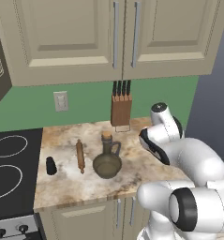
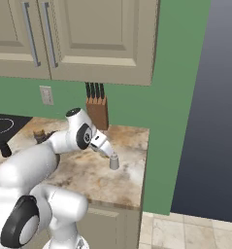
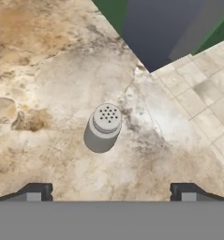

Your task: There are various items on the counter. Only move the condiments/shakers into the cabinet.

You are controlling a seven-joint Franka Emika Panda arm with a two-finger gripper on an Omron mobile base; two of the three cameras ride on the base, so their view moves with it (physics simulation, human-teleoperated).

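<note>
the pale grey shaker (image 3: 103, 127) is a short cylinder with a flat, perforated top, standing upright on the marbled surface (image 3: 43, 70) near its right edge — beyond that edge lies tiled floor (image 3: 202, 89). the pincer (image 3: 108, 191) hangs above it with its tips wide apart, holding nothing. further left stand the dark olive jug (image 1: 107, 158) with its cork stopper, the wooden rolling pin (image 1: 80, 155) just beside it, and the small black shaker (image 1: 51, 165) near the stovetop (image 1: 10, 164). the knife block (image 1: 121, 109) is against the green wall.
</note>
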